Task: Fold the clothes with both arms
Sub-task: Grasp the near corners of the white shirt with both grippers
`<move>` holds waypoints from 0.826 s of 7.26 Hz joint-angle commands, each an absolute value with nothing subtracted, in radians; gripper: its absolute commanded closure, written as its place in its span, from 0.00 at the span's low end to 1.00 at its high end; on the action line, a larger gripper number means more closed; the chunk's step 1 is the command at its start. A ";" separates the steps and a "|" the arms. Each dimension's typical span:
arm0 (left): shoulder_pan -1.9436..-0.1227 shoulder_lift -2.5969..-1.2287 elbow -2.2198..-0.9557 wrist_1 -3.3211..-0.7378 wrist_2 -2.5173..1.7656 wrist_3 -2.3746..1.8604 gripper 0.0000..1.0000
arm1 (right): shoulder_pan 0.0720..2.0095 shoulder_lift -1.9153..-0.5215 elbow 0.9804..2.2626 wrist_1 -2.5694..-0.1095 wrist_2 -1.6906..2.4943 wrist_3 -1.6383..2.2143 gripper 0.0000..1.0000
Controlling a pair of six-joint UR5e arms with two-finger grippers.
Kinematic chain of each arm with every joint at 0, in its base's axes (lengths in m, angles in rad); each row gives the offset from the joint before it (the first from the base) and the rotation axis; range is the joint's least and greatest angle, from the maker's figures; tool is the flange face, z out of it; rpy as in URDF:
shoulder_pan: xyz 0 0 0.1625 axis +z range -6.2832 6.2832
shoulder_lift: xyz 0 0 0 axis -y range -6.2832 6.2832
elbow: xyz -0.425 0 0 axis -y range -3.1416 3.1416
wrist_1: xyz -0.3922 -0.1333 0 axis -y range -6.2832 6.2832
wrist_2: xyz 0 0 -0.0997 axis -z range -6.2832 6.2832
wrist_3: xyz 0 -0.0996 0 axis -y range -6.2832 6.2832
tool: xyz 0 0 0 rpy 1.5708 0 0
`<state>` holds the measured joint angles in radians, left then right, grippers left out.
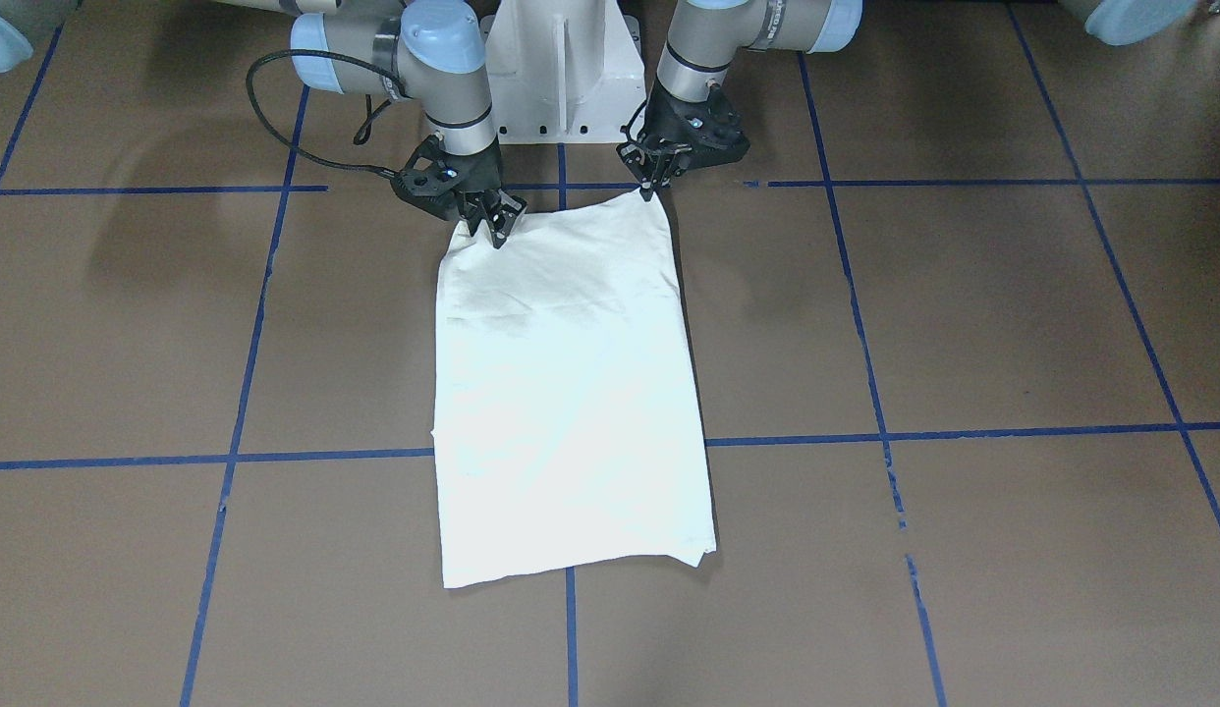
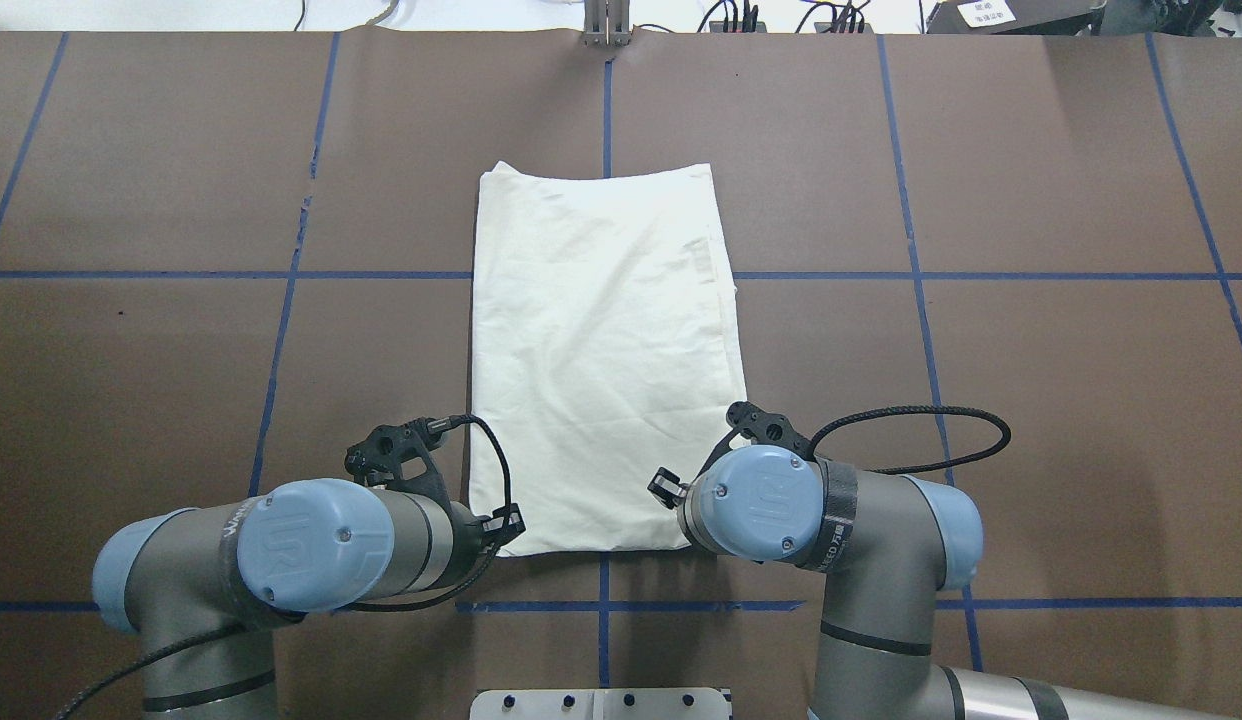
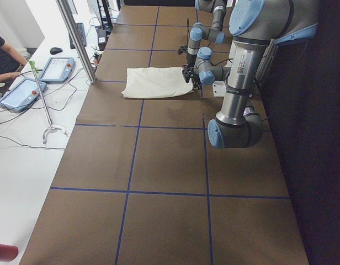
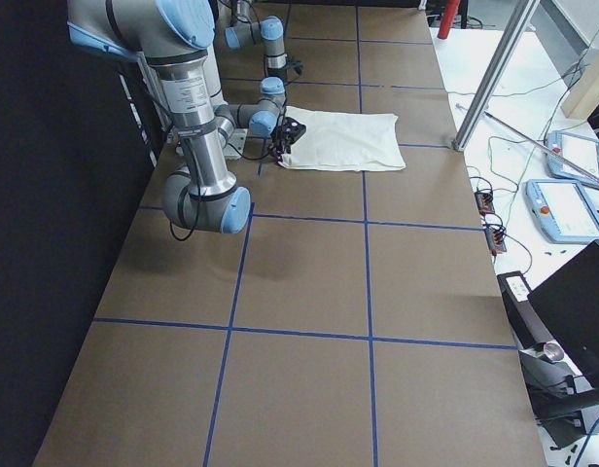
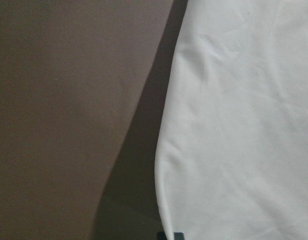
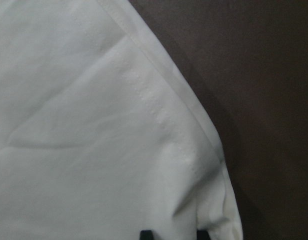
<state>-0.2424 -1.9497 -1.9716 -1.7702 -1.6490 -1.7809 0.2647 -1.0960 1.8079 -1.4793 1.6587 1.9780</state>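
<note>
The clothes are one cream-white shirt (image 1: 571,393) (image 2: 601,350), folded into a long rectangle with its plain side up, lying lengthwise away from the robot. My left gripper (image 1: 652,187) is shut on the shirt's near corner on my left side, which is raised a little off the table. My right gripper (image 1: 496,228) is closing on the other near corner. In the left wrist view the cloth edge (image 5: 244,125) casts a dark shadow on the table. The right wrist view shows a stitched hem (image 6: 144,95) and bunched cloth between the dark fingertips (image 6: 145,234).
The white pedestal base (image 1: 561,79) stands just behind the two grippers. Blue tape lines (image 1: 865,432) grid the brown table. Off the table's far edge are a metal pole (image 3: 76,38), teach pendants (image 3: 57,69) and a seated person (image 3: 1,55).
</note>
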 commanded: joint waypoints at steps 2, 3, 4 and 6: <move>-0.242 -1.950 -1.971 -1.770 -1.649 -1.781 1.00 | 0.273 -1.092 1.816 -1.479 1.663 1.974 1.00; -0.242 -1.950 -1.977 -1.769 -1.651 -1.781 1.00 | 0.275 -1.091 1.830 -1.477 1.663 1.982 1.00; -0.242 -1.948 -1.983 -1.767 -1.654 -1.781 1.00 | 0.279 -1.097 1.841 -1.477 1.677 1.973 1.00; -0.224 -1.941 -2.020 -1.767 -1.651 -1.782 1.00 | 0.270 -1.124 1.905 -1.477 1.721 1.967 1.00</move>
